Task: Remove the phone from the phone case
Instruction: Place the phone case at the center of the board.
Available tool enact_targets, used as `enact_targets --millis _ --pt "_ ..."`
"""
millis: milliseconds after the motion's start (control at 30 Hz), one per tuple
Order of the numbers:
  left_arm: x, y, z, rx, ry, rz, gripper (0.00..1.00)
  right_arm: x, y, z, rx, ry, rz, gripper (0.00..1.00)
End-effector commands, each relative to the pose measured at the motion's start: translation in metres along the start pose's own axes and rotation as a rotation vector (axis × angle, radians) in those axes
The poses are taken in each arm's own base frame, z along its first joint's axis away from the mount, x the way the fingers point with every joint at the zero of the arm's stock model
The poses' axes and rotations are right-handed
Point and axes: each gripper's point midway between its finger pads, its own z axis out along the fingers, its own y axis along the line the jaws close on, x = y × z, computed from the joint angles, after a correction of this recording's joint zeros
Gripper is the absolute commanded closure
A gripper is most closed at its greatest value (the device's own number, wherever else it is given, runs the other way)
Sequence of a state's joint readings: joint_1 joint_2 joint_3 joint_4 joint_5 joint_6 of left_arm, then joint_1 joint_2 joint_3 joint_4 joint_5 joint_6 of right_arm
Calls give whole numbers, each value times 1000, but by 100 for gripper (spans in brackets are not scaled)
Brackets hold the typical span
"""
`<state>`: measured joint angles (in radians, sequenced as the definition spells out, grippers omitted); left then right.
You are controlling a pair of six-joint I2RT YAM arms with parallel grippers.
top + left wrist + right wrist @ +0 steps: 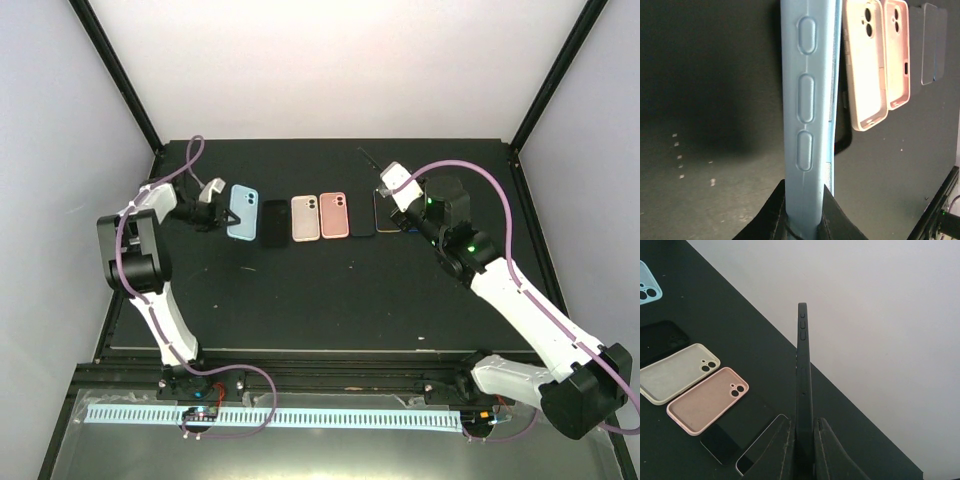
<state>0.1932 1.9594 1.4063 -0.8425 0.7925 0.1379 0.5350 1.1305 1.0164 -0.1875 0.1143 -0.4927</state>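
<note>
Left wrist view: the blue case (807,100) runs off the top edge and hides most of the black case (844,136) to its right. Right wrist view: the black phone (803,380) shows edge-on only; whether a case covers it is unclear.

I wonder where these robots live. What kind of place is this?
Probably a robot test booth, not a home: plain white walls, a black table with a left arm and right arm bolted on, and a pink case in a row of phone cases.
</note>
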Motion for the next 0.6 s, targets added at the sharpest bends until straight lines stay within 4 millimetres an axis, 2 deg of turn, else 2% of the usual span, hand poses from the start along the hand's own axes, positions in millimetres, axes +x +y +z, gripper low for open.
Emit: enact_targets --millis 0,167,267,400,567 --pt "-7 6 -9 22 -9 3 98 -21 -18 -9 61 -75 3 99" --pt "4 25 3 9 26 -49 98 -22 -18 -8 60 -77 3 99" --pt "3 34 10 1 25 -77 98 -21 -16 -6 54 -74 5 99" --pt "-2 37 21 14 30 -94 98 -21 -15 -4 45 -72 10 99" --pt "0 33 42 16 77 -89 99 -21 -13 -1 37 -65 6 99"
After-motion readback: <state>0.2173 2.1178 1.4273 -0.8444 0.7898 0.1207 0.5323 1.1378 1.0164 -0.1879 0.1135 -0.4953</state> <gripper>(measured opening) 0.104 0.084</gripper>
